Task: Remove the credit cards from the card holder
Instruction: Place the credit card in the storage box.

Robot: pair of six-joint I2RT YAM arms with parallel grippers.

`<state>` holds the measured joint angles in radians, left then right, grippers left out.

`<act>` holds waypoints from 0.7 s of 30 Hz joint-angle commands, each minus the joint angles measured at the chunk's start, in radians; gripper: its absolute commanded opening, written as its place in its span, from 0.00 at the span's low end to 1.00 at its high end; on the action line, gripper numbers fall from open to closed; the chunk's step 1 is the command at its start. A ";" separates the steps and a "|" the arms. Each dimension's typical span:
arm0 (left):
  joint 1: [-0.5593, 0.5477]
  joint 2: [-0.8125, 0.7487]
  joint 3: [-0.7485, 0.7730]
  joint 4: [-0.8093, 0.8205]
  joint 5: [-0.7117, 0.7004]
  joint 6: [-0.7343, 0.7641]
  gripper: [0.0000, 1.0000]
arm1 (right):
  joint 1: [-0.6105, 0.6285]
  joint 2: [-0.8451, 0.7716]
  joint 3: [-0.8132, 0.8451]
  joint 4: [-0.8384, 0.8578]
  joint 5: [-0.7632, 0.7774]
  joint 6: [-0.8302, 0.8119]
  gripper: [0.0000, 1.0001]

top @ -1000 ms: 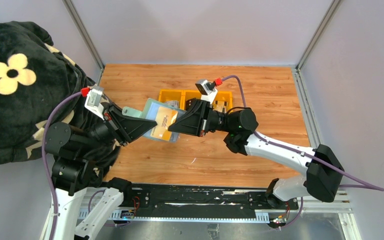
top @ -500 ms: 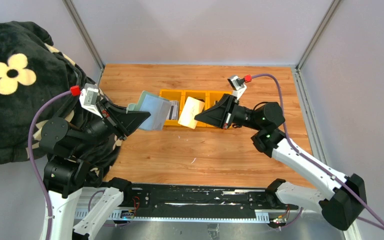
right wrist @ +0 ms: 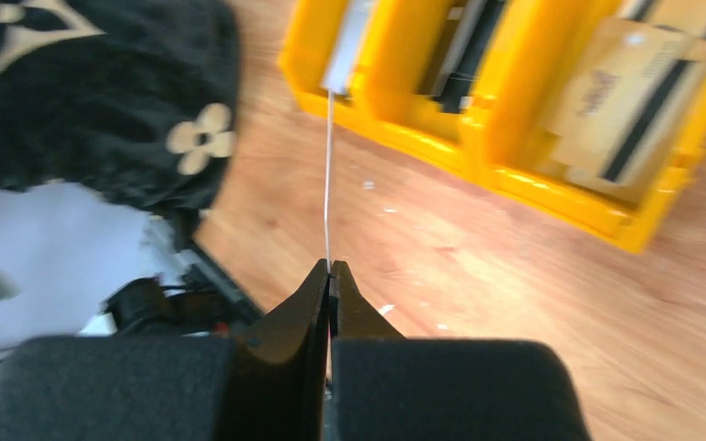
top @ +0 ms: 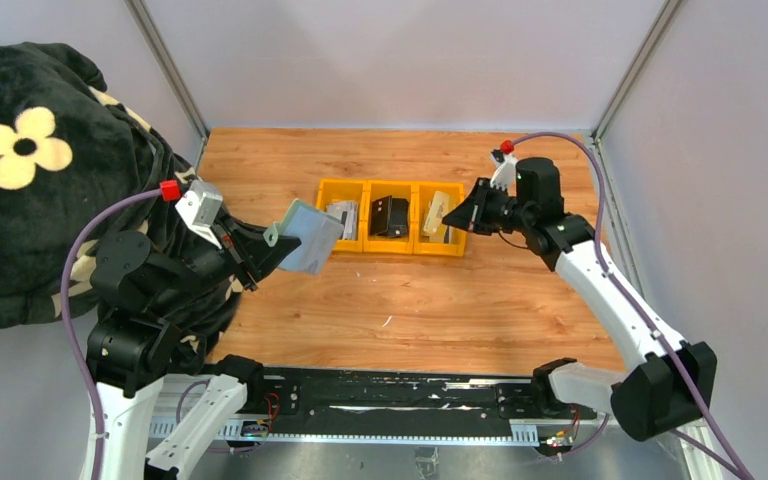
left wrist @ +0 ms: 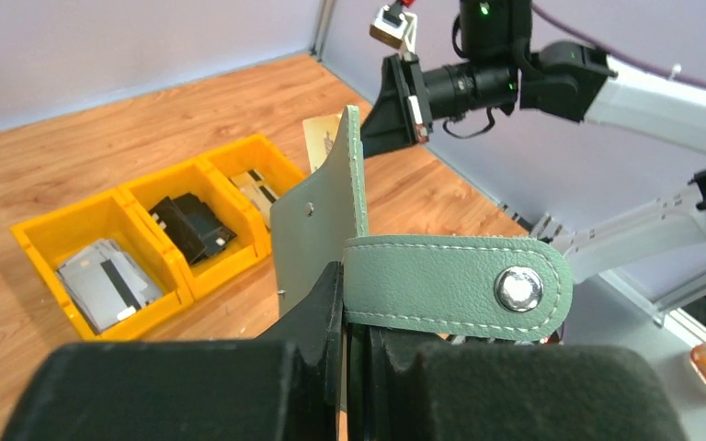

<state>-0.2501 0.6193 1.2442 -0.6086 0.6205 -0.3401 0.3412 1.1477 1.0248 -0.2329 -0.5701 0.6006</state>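
Note:
My left gripper (top: pixel 272 246) is shut on the sage-green card holder (top: pixel 307 236) and holds it upright above the table; the left wrist view shows its cover (left wrist: pixel 317 220) and snap tab (left wrist: pixel 460 287) at my jaws. My right gripper (top: pixel 459 215) is shut on a beige credit card (top: pixel 436 211) over the right compartment of the yellow tray (top: pixel 390 184). The right wrist view shows that card edge-on (right wrist: pixel 328 184) between the closed fingertips. Silver-grey cards (top: pixel 341 214) lie in the left compartment, black cards (top: pixel 391 216) in the middle one.
The yellow three-part tray (right wrist: pixel 533 179) stands at the table's centre back, with beige cards (right wrist: pixel 625 92) in its right compartment. A black flowered cloth (top: pixel 30 170) covers the left side. Grey walls close in the wooden table (top: pixel 410 300).
My right gripper has pulled the beige card out of the holder and carried it right, to over the tray's right compartment. My left gripper has drawn back a little with the holder.

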 commanded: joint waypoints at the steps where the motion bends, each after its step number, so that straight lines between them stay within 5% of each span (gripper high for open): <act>1: 0.000 -0.005 0.016 -0.050 0.048 0.090 0.00 | -0.020 0.091 0.079 -0.198 0.206 -0.190 0.00; 9: 0.000 -0.026 0.013 -0.080 0.095 0.119 0.00 | -0.021 0.345 0.197 -0.215 0.365 -0.267 0.00; 21: 0.000 -0.049 0.001 -0.063 0.114 0.122 0.00 | 0.027 0.657 0.378 -0.253 0.379 -0.244 0.00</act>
<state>-0.2504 0.5785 1.2373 -0.7113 0.7223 -0.2306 0.3424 1.7630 1.3514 -0.4461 -0.2306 0.3660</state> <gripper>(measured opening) 0.109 0.005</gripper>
